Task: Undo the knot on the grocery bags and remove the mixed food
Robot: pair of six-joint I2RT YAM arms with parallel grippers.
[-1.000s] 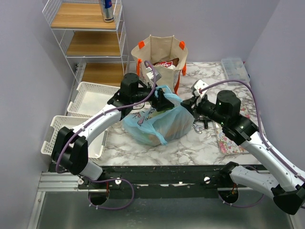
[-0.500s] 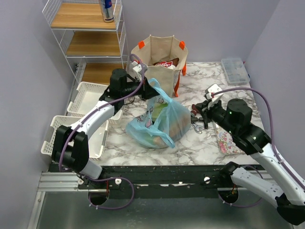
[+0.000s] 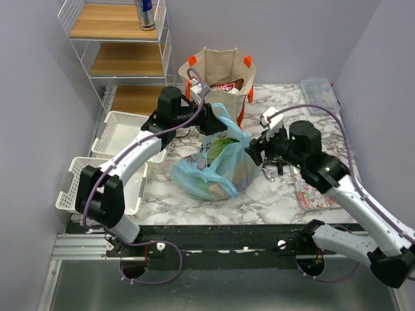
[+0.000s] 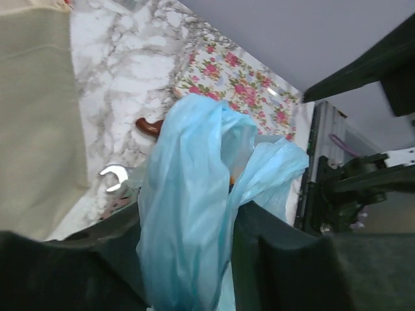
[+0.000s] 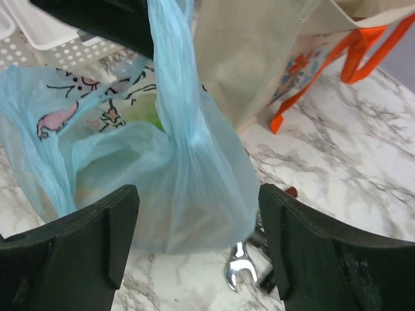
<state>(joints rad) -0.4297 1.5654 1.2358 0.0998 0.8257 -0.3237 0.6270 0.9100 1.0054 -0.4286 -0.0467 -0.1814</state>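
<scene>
Thin light-blue plastic bag (image 3: 214, 170) on marble table (image 3: 259, 194), its raised handle between left gripper's open fingers, right gripper (image 3: 255, 150) released, fingers wide beside it, canvas tote (image 3: 220, 72) behind.

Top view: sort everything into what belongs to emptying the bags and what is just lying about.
Belongs to the job:
blue plastic bag
canvas tote
snack packet inside the tote

Just lying about:
wrench
floral mat
clear box
white baskets
wire shelf
drink can
</scene>
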